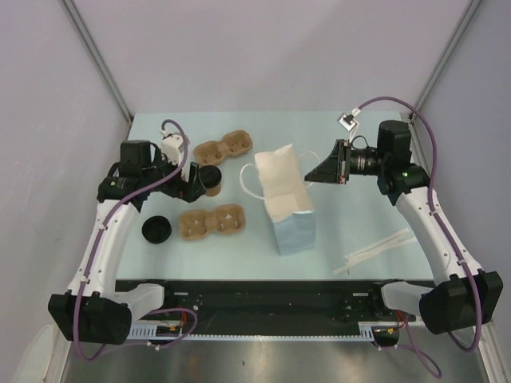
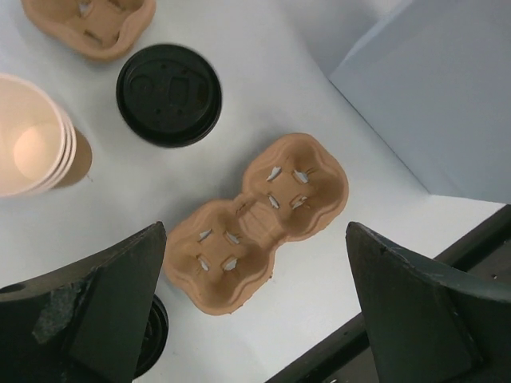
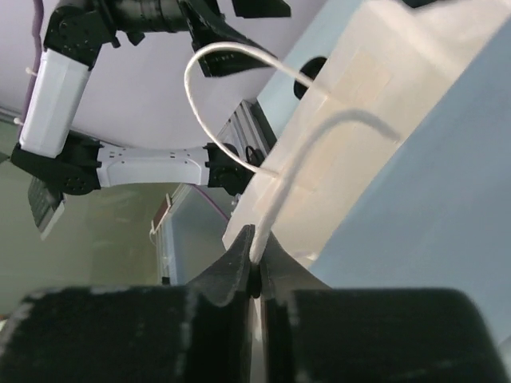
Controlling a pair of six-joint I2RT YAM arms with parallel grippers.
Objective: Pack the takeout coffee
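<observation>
The takeout coffee [image 1: 210, 180] stands upright on the surface [image 1: 367, 215] by the left hand [image 2: 255, 233] — lid up, long axis vertical. That hand's fingers are spread wide over a cup carrier [image 2: 259, 219], holding nothing. The right hand [image 3: 254, 275] is pinched on the blue bag's [image 1: 294, 233] handle [image 3: 270, 215].

Left claw [image 2: 255, 231] gapes wide, aimed downward; right claw [image 3: 257, 243] pinched tight, arm reaching leftward.

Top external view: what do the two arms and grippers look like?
The left arm and right arm have white links, black joints and bases, and purple cables. The left gripper and right gripper are black with wedge-shaped fingers. A green light glows on the left arm.
</observation>
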